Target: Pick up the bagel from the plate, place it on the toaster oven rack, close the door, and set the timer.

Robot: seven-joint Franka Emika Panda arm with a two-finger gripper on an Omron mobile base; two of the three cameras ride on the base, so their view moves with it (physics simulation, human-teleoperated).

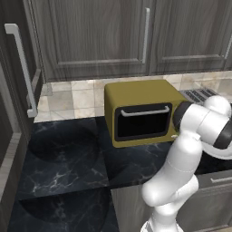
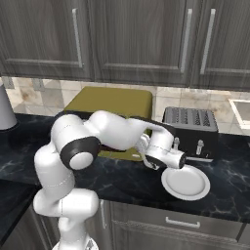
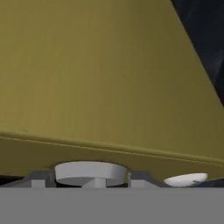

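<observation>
The mustard-yellow toaster oven (image 1: 136,95) (image 2: 112,101) stands on the dark counter. Its dark glass door (image 1: 142,123) is upright and closed, with the silver handle along its top edge. My gripper (image 2: 147,158) (image 3: 91,177) is at the oven's front right, and its two fingertips (image 3: 38,177) press either side of a silver knob (image 3: 91,170). A second silver knob (image 3: 186,178) sits beside it. The oven's yellow skin (image 3: 100,78) is very close in the hand view. The white plate (image 2: 185,183) lies bare on the counter just right of my hand. The bagel and the rack are hidden.
A black slot toaster (image 2: 190,126) stands behind the plate, right of the oven. Dark wood wall cabinets (image 2: 136,39) hang above the tiled backsplash. My arm's white elbow (image 1: 199,122) covers the oven's right edge. A tall cabinet (image 1: 18,72) with a long handle is at far left.
</observation>
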